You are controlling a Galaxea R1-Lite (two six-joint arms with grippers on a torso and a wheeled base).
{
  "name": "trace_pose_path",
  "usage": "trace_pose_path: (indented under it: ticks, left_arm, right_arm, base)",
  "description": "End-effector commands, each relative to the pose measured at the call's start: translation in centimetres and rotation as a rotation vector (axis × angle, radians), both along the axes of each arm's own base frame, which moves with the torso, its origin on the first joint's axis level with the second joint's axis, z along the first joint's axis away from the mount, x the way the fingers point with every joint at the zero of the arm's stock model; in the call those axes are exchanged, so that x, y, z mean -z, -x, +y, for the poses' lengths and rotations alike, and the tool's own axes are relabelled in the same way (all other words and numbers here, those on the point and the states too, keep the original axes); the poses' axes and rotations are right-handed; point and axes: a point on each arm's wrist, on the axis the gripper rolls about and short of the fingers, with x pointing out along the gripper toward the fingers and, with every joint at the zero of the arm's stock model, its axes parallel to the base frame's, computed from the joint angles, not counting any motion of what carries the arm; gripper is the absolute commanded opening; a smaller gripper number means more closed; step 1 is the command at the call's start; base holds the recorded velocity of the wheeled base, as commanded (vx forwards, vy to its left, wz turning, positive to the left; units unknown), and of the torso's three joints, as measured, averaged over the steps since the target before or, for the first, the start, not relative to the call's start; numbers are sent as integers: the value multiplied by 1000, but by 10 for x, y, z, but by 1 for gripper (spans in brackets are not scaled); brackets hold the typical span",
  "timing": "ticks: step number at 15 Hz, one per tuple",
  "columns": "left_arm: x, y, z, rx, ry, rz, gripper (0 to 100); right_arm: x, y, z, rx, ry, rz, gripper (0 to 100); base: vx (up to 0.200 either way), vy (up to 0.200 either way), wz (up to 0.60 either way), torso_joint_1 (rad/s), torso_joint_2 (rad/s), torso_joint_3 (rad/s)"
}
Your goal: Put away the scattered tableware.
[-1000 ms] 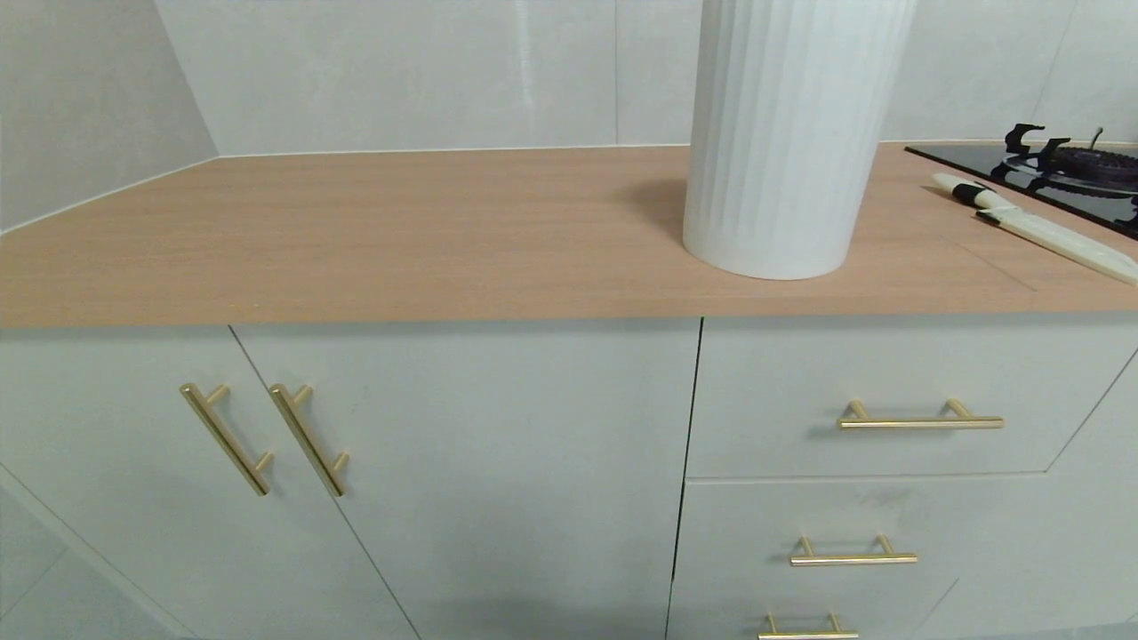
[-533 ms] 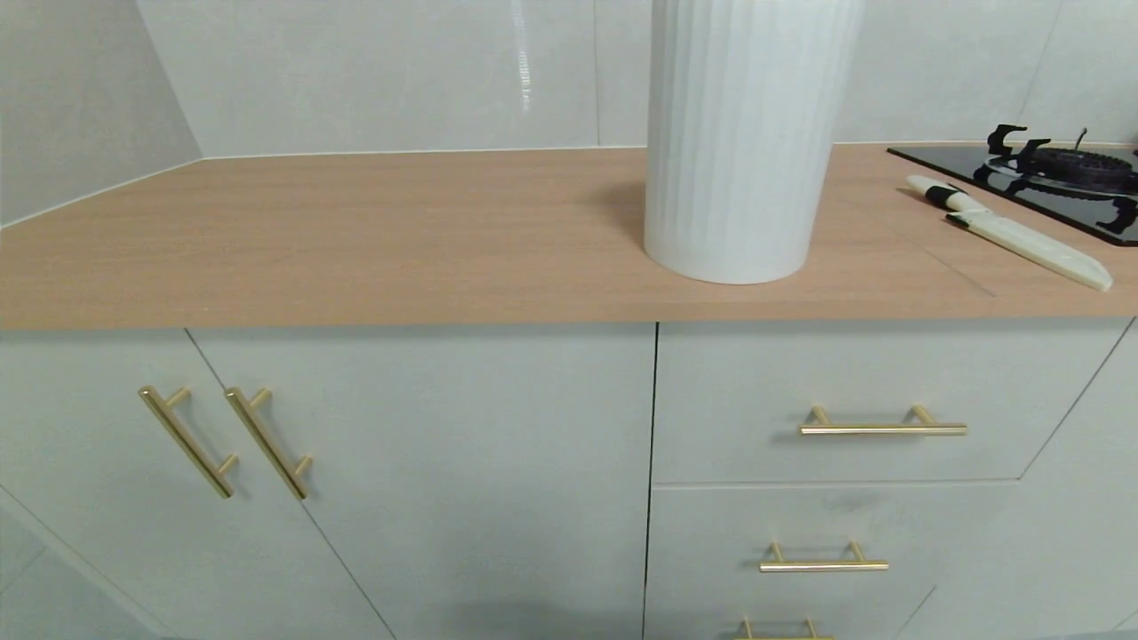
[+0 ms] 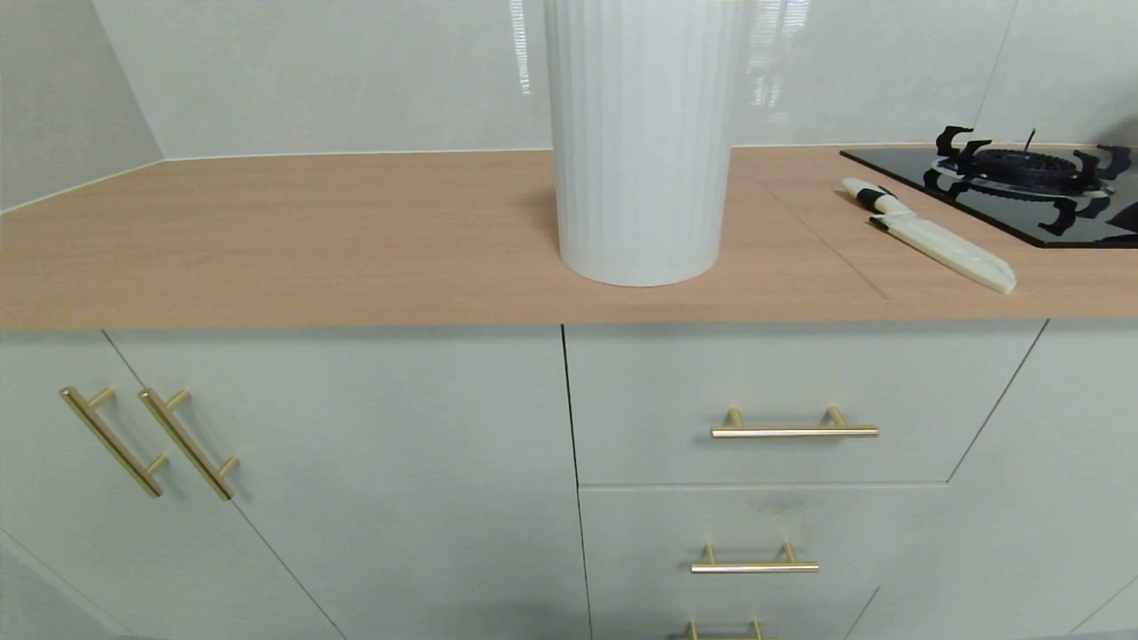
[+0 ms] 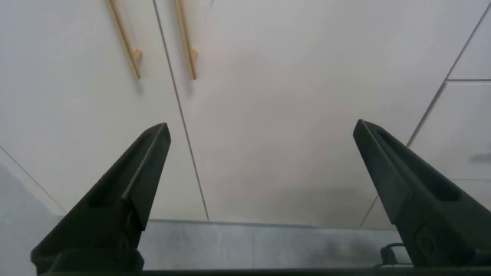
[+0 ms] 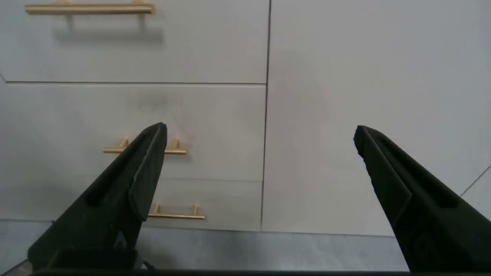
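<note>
A cream-bladed knife with a black-banded handle lies on the wooden countertop, right of a tall white ribbed container. My left gripper is open with nothing between its fingers, held low in front of the cabinet doors with two gold handles. My right gripper is open and holds nothing, low in front of the drawer fronts with gold handles.
A black gas hob sits at the counter's far right, just behind the knife. Below the counter are two cabinet doors on the left and a stack of drawers on the right, all shut. Grey tiled walls back the counter.
The whole head view has shifted: the container, knife and hob slide leftward in the picture, so the camera has turned or moved to the right. Nothing on the counter has moved.
</note>
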Motion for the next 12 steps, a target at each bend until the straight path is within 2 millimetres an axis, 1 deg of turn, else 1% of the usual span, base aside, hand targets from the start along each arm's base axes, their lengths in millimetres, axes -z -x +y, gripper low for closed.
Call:
trace_pose_path:
  ticks: [1,10,12]
  left_arm:
    - [0,0,0,-1,0,1,100]
    - [0,0,0,-1,0,1,100]
    - [0,0,0,-1,0,1,100]
  right_arm:
    - [0,0,0,-1,0,3,100]
    - [0,0,0,-1,1,1,100]
    - [0,0,0,-1,1,1,100]
  base:
    - [0,0,0,0,0,0]
    - [0,0,0,0,0,0]
    - [0,0,0,63,-188,-137]
